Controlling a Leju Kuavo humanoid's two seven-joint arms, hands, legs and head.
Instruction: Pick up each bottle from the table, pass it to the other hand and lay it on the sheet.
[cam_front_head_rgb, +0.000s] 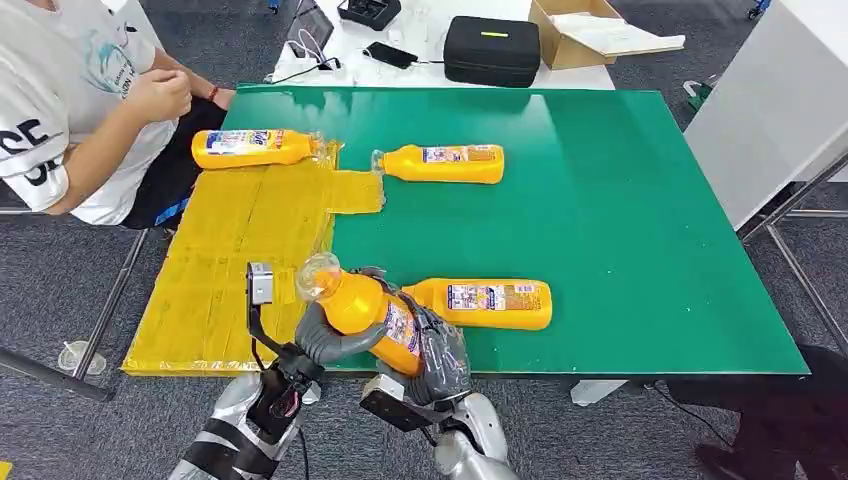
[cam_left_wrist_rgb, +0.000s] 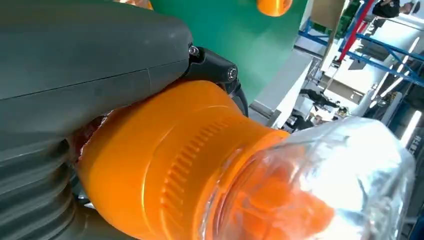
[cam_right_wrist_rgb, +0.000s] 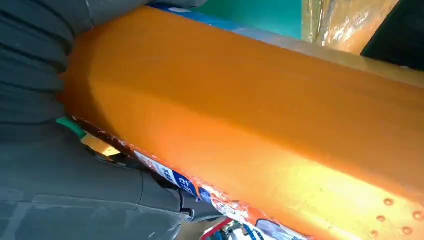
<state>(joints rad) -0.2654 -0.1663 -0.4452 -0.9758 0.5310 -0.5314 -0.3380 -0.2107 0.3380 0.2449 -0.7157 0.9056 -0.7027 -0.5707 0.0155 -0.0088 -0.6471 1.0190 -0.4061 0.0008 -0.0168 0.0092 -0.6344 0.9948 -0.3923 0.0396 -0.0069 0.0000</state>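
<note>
An orange bottle with a clear cap is held tilted over the table's near edge, cap pointing up and left. My left hand grips its upper body below the cap, and my right hand grips its lower body. In the left wrist view the bottle's shoulder and clear cap lie against my left hand. The right wrist view has the orange body across my right hand. The yellow sheet covers the table's left part, with one bottle lying at its far end.
Two more bottles lie on the green table: one beside the sheet's far right corner, one just right of my hands. A person sits at the far left. A black case and cardboard box stand behind.
</note>
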